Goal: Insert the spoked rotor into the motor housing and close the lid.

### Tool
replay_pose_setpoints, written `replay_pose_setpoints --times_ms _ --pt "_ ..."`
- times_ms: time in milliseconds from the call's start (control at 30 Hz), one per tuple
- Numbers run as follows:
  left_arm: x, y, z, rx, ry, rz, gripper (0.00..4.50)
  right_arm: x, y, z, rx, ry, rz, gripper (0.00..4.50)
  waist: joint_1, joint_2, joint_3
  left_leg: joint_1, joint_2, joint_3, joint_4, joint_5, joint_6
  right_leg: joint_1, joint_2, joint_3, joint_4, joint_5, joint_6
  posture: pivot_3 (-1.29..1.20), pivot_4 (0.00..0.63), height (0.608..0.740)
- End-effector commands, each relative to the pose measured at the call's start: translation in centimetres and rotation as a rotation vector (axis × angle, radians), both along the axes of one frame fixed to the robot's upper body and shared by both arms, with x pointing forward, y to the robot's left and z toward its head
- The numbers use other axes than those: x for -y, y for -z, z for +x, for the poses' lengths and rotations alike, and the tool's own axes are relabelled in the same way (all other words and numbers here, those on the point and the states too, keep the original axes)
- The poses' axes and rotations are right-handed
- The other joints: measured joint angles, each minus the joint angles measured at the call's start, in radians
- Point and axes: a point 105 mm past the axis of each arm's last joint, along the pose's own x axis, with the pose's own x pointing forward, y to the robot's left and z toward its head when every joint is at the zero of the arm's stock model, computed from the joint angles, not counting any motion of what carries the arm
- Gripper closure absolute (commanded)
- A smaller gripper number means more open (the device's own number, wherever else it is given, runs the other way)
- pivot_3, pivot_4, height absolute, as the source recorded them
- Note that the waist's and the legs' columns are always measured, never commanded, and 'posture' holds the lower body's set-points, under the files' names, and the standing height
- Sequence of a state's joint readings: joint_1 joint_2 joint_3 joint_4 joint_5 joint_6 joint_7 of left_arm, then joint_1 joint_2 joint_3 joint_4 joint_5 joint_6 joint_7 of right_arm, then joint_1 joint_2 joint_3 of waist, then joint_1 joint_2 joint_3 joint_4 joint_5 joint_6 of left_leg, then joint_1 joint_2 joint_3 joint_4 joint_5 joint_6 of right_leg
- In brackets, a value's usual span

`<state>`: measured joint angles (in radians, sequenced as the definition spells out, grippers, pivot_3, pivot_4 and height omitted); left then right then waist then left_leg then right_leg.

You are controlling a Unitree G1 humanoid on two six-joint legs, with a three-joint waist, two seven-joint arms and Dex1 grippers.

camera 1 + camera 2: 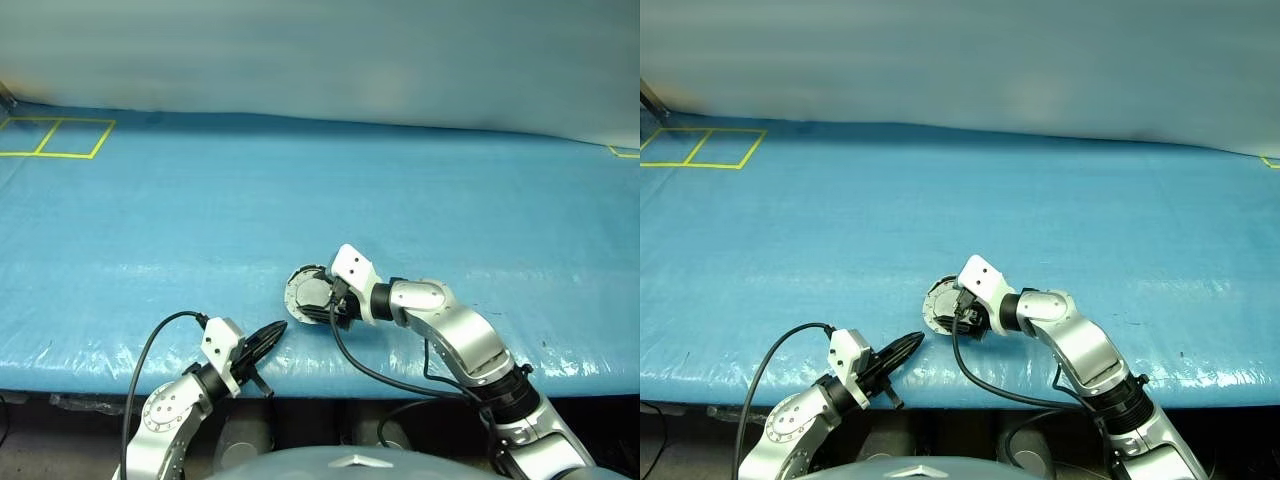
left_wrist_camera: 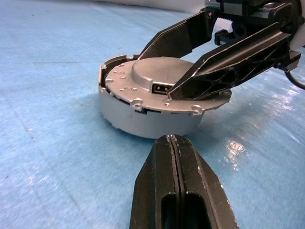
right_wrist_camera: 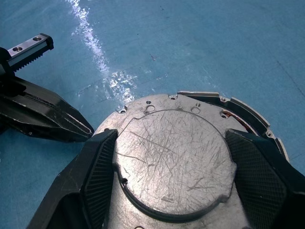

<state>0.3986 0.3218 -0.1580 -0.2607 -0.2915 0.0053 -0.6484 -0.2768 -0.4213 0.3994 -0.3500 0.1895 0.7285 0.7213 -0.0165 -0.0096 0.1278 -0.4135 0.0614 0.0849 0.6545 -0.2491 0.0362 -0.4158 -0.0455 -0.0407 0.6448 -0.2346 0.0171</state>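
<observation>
The motor housing (image 2: 143, 121) sits on the blue sheet near the table's front edge, a shallow silver cup. The lid (image 3: 171, 157) lies flat on top of it, scratched smooth face up. A sliver of copper winding shows at the housing's rim (image 3: 248, 112). The spoked rotor is hidden. My right gripper (image 1: 318, 300) is closed on the lid, one finger on each side of the raised centre. My left gripper (image 2: 171, 138) is shut and empty, low by the front edge, its tip pointing at the housing's side a short way off.
Blue sheeting (image 1: 200, 230) covers the whole table. Yellow tape squares (image 1: 55, 138) mark the far left corner. The table's front edge (image 1: 100, 365) runs just behind my left gripper. Black cables (image 1: 150, 345) trail from both wrists.
</observation>
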Motion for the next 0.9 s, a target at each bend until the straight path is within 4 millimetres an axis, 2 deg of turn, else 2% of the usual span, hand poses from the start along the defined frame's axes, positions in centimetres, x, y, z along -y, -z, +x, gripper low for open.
replay_pose_setpoints --times_ms 33,133,267,600,900 --pt "-0.3 -1.7 0.3 0.090 -0.029 0.008 4.50 -0.5 -1.0 -0.2 0.104 -0.056 -0.001 1.23 0.001 0.000 0.000 0.000 0.000 0.000 0.000 0.000 0.000 0.000 0.000 0.000 0.000 0.000 0.000 0.00 0.150 0.740" --pt "-0.5 -1.7 0.3 0.090 -0.048 0.003 4.50 -0.2 -1.3 0.2 0.183 -0.094 -0.041 1.23 0.002 0.000 0.000 0.000 0.000 0.000 0.000 0.000 0.000 0.000 0.000 0.000 0.000 -0.001 0.001 0.00 0.150 0.740" --pt "-0.5 -1.6 0.3 0.085 -0.049 -0.002 4.50 0.3 -1.6 0.7 0.166 -0.112 -0.068 1.23 0.005 0.000 0.001 0.000 0.000 0.000 0.000 0.000 0.000 0.000 0.000 0.000 0.000 -0.001 0.002 0.00 0.150 0.740" --pt "-0.5 -1.3 0.4 0.069 -0.045 -0.027 4.50 0.3 -3.5 2.2 0.265 -0.216 -0.122 1.23 0.006 0.000 0.002 -0.001 0.000 0.000 0.001 0.000 0.000 0.000 0.001 0.000 0.000 0.000 0.000 0.00 0.150 0.740" --pt "-0.4 -1.2 0.5 0.065 -0.049 -0.042 4.50 -0.1 -2.5 2.6 0.227 -0.288 -0.134 1.23 0.006 0.000 0.002 -0.001 0.000 0.000 0.001 0.000 0.000 0.000 0.001 0.000 0.001 0.001 0.000 0.00 0.150 0.740"
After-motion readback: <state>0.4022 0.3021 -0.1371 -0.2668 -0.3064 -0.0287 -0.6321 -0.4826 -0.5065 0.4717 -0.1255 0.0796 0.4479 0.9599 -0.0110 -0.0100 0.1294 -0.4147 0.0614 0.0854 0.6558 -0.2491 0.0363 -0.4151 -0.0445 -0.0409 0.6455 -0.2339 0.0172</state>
